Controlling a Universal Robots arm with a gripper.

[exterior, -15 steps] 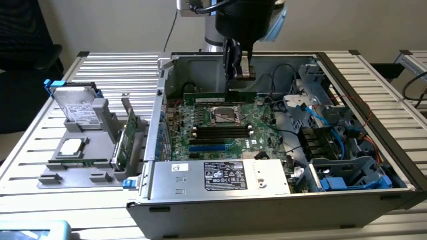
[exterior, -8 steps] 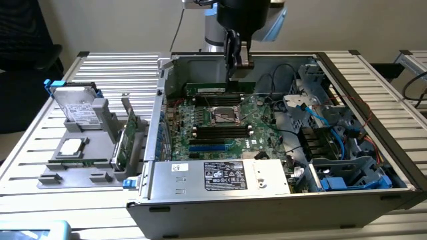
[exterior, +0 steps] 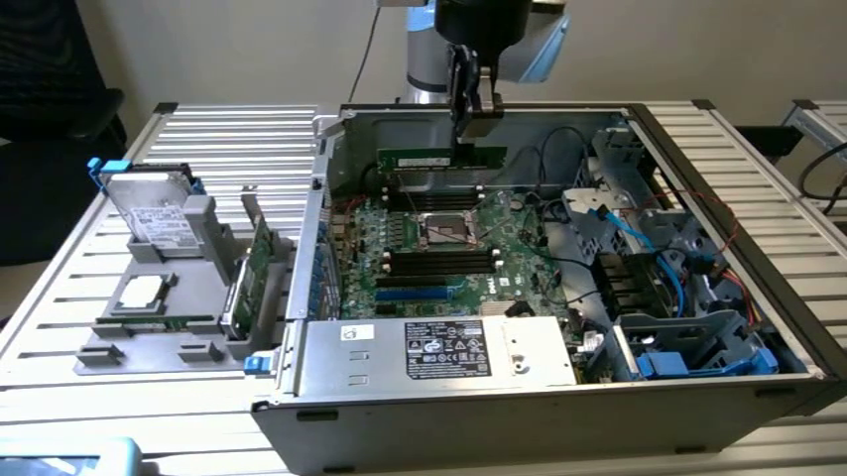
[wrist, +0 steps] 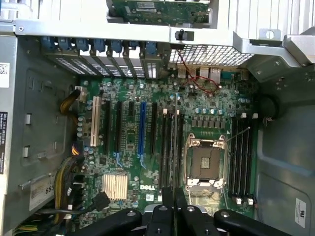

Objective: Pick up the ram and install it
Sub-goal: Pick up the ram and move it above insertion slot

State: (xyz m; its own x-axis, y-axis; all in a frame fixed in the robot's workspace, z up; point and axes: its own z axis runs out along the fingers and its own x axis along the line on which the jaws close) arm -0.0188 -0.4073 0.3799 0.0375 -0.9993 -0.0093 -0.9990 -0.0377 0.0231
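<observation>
Here the hand [exterior: 473,129] is clamped on the ram [exterior: 430,160], which hangs just below it over the motherboard [exterior: 514,224].

The tool [exterior: 466,134] gripping the ram [exterior: 421,160] hangs in free room above the motherboard [exterior: 519,226]; cables [exterior: 620,224] crowd the exterior view's right.

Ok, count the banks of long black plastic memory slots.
2: one bank in front of the square metal processor socket, one behind it, under the thin green ram stick in the gripper; parts may be hidden.
</observation>
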